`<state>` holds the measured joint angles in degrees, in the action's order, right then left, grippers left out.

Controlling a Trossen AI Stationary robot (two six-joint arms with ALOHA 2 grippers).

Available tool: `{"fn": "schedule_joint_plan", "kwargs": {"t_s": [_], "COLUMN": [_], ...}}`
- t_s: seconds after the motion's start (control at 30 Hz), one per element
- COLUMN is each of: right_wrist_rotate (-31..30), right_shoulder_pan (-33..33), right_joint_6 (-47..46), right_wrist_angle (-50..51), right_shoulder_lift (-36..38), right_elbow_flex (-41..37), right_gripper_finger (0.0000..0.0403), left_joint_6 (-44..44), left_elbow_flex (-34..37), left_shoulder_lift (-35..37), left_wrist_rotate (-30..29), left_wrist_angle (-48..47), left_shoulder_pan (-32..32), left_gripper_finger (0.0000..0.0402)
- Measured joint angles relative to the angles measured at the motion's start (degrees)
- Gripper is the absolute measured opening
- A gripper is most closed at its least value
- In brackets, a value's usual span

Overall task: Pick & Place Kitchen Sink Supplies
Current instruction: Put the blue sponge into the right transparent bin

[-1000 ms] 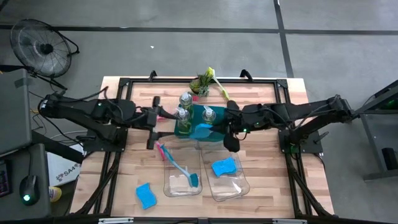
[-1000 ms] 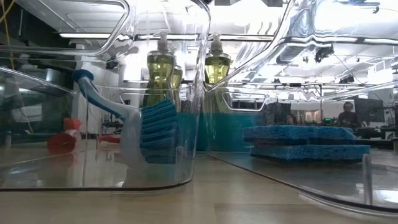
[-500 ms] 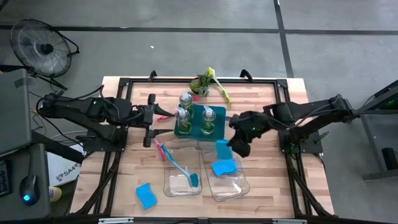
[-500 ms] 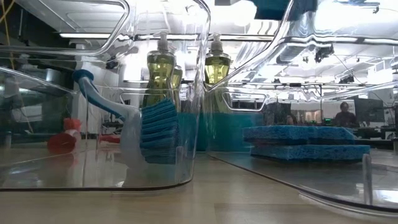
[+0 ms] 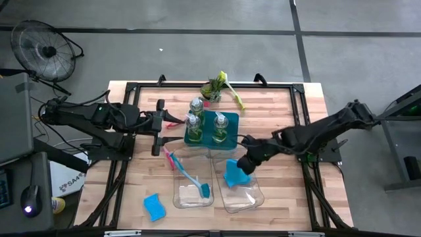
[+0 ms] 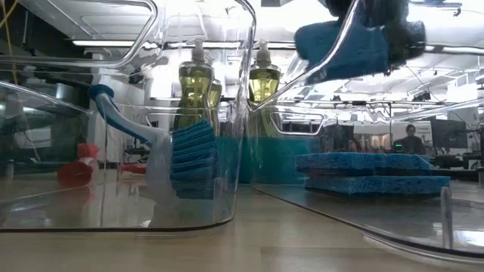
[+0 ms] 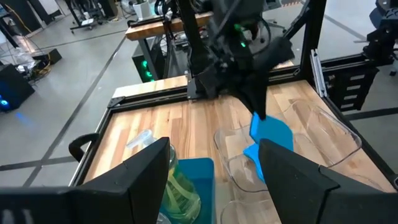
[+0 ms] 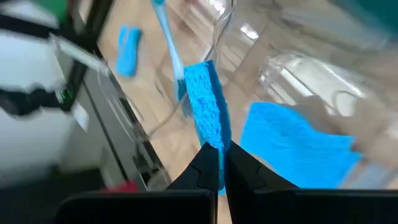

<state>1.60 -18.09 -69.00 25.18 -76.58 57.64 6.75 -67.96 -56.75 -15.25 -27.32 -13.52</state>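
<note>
Table (image 5: 283, 118) of pale wood fills the centre of the high view. Two clear bins sit low centre: left bin (image 5: 192, 197) holds a blue dish brush (image 5: 191, 179), right bin (image 5: 245, 196) holds a blue sponge (image 5: 238, 176) lying flat. Teal tray (image 5: 212, 139) just above the bins carries pump bottles (image 5: 220, 124) of yellow-green soap. Right gripper (image 5: 242, 164), fingers pinched together on a second blue sponge (image 8: 208, 102), hangs over the right bin's upper edge; that sponge stands on edge, clear of the one below. Left gripper (image 5: 160, 128) waits left of the tray, fingers apart, holding nothing. Third sponge (image 5: 153, 207) lies loose at lower left. Yellow-green brush (image 5: 230, 90) rests beside the potted plant (image 5: 212, 87), top centre.
</note>
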Motion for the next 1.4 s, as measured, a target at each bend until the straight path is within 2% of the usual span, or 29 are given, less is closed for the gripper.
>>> {"fn": "schedule_joint_plan", "kwargs": {"t_s": [0.13,0.33,0.4,0.47,0.57,0.87,1.4], "right_wrist_rotate": [-9.34,-28.66,-33.05,-34.98,-35.06,-29.49,-22.43], "right_shoulder_pan": [-5.49,-14.24,-16.23,-17.38,-18.4,-17.2,-14.09], "right_joint_6": [-10.61,-25.23,-27.5,-28.64,-29.95,-32.82,-34.55], "right_wrist_angle": [-7.59,-16.87,-19.2,-21.08,-21.09,-13.35,-15.0], "right_shoulder_lift": [0.09,0.22,0.22,0.22,0.22,0.22,0.11], "right_elbow_flex": [-6.09,-11.96,-13.07,-13.8,-14.48,-14.57,-15.77], "right_gripper_finger": [0.0,0.0,0.0,0.0,0.0,0.0,0.0006], "left_joint_6": [-1.2,-1.38,-1.36,-1.38,-1.33,-1.01,-1.01], "left_elbow_flex": [0.0,0.0,0.0,0.0,0.0,0.0,0.0], "left_shoulder_lift": [0.0,0.0,0.0,0.0,0.0,0.0,0.0], "left_wrist_rotate": [1.22,1.64,1.64,1.64,1.66,1.69,1.69], "left_wrist_angle": [-0.3,-0.3,-0.28,-0.28,-0.3,-0.3,-0.32], "left_shoulder_pan": [0.0,-0.02,-0.02,-0.02,-0.02,0.0,0.0], "left_gripper_finger": [0.0243,0.0243,0.0243,0.0243,0.0243,0.0243,0.0243]}}
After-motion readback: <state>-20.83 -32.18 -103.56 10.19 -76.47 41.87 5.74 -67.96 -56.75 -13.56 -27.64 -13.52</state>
